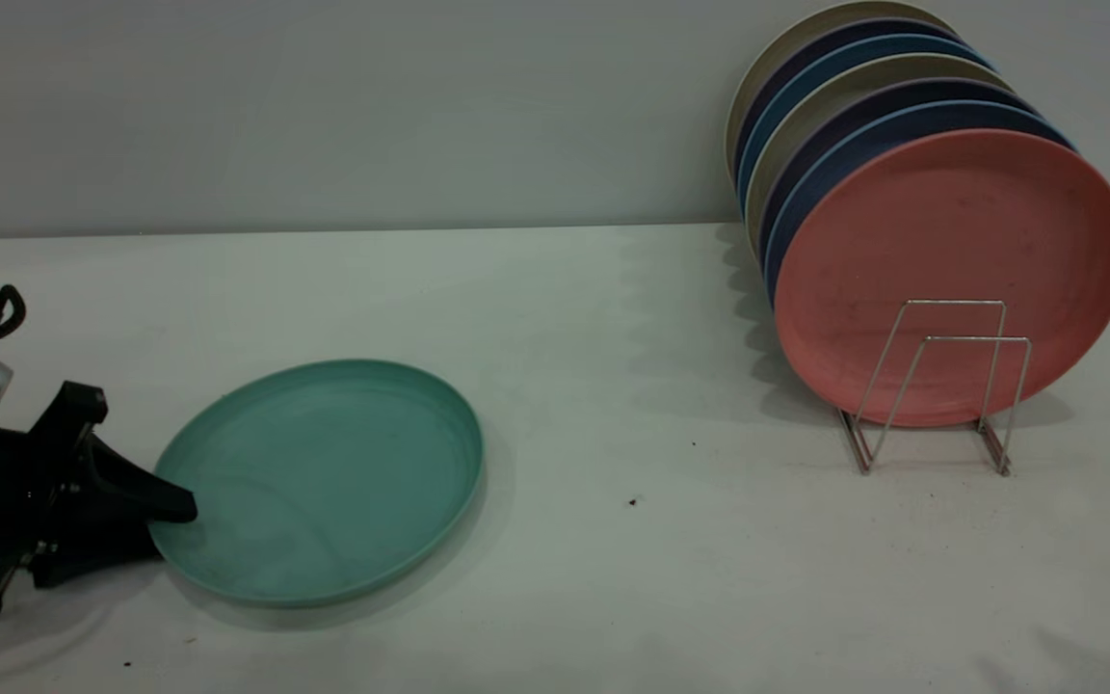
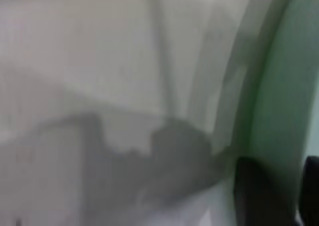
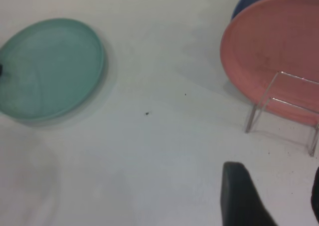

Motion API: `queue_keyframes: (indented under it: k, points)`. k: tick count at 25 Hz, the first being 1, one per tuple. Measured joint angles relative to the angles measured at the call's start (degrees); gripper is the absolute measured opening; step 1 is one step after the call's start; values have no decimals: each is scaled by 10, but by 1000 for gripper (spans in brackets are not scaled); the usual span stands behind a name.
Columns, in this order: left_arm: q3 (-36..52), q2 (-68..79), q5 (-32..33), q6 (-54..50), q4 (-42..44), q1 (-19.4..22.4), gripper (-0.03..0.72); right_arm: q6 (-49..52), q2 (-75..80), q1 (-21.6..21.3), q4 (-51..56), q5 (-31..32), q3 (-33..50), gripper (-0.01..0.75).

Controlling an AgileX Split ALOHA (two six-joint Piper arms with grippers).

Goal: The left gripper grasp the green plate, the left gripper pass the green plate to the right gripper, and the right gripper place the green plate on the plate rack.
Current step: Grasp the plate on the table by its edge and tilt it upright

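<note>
The left gripper (image 1: 165, 516) is closing on the green plate's (image 1: 324, 477) near rim on the desk (image 1: 613, 578). The right gripper (image 3: 279, 196) hangs spread, well apart from the plate rack (image 1: 940, 386)

Matte teal-green plate (image 1: 324, 477) at lower left on a white desk (image 1: 613, 598). Black left pincer (image 1: 165, 516) at left edge. Salmon-pink plate (image 1: 950, 275) fronting blue, navy and beige plates (image 1: 854, 92) at upper right. Silver wire rack (image 1: 998, 452).

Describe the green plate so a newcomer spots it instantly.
On the white table, away from the plate rack of upright plates, the green plate lies flat beside the left hand. It alone is teal and lying down.
</note>
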Motion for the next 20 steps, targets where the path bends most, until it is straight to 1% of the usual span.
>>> queue_keyframes:
  k: [3, 5, 9, 12, 15, 17, 20]
  points:
    - [-13, 2, 0, 2, 0, 0, 72, 0, 5, 0, 2, -1, 0, 366]
    - [-23, 2, 8, 2, 0, 0, 29, 0, 13, 0, 9, -1, 0, 367]
    - [-43, 1, 21, 2, 7, 0, 14, -3, 58, 0, 33, -3, 0, 367]
    - [-49, -13, 20, 2, 17, -4, 14, -38, 118, 0, 85, -13, -1, 367]
    - [-49, -38, -1, 2, 41, -28, 14, -132, 192, 0, 182, -21, -2, 367]
    - [-49, -51, -22, 2, 54, -59, 14, -228, 247, 0, 271, -17, -2, 367]
    - [-49, -64, -54, 1, 57, -109, 14, -379, 322, 0, 424, 28, -3, 367]
